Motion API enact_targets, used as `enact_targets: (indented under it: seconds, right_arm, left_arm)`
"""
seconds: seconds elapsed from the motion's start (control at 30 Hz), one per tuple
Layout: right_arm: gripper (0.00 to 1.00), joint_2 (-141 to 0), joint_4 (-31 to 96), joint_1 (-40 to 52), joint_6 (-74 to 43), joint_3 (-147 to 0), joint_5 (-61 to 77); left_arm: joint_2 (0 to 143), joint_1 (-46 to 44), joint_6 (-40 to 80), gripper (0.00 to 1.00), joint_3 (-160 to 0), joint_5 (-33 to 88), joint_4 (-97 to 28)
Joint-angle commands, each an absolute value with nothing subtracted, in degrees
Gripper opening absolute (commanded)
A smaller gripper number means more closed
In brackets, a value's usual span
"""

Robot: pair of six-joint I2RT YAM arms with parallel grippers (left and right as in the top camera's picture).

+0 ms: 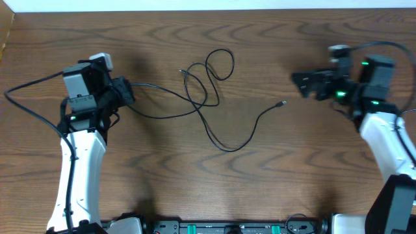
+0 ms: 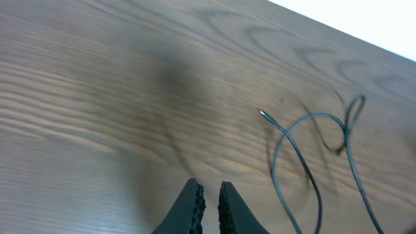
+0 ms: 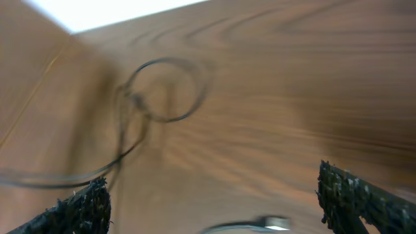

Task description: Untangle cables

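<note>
A thin black cable (image 1: 214, 140) lies in loose loops on the middle of the wooden table (image 1: 260, 182). One bare end (image 1: 181, 70) points up-left, and a small plug (image 1: 281, 103) ends the other side. My left gripper (image 1: 130, 91) is at the cable's left reach. In the left wrist view its fingers (image 2: 209, 192) are shut with nothing seen between them, and the cable (image 2: 305, 169) curves past on their right. My right gripper (image 1: 305, 81) is wide open just right of the plug. In the right wrist view the plug (image 3: 273, 223) lies low between the spread fingers (image 3: 218, 205), and the cable's loop (image 3: 162, 91) is blurred.
Thick black arm cords (image 1: 32, 84) trail off the left arm and over the right arm (image 1: 383, 45). The table's far edge (image 1: 195, 9) meets a white wall. The arms' base rail (image 1: 227, 227) runs along the near edge.
</note>
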State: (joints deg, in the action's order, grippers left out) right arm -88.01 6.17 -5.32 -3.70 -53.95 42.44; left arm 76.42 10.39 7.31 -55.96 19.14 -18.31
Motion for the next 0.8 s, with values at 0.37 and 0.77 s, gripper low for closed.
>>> enact_targets:
  seconds: [0.37,0.77]
  right_arm:
    - [0.99,-87.24,5.89,14.11,-14.37,-54.48,33.32]
    - [0.99,-87.24,4.93,14.46,-14.35,-54.48,31.59]
  left_arm:
    - [85.21,2.33,3.46,0.79,-56.47,21.76,-23.09]
    - [85.34,-0.34,-23.77,0.98,-56.49,29.58,-37.89]
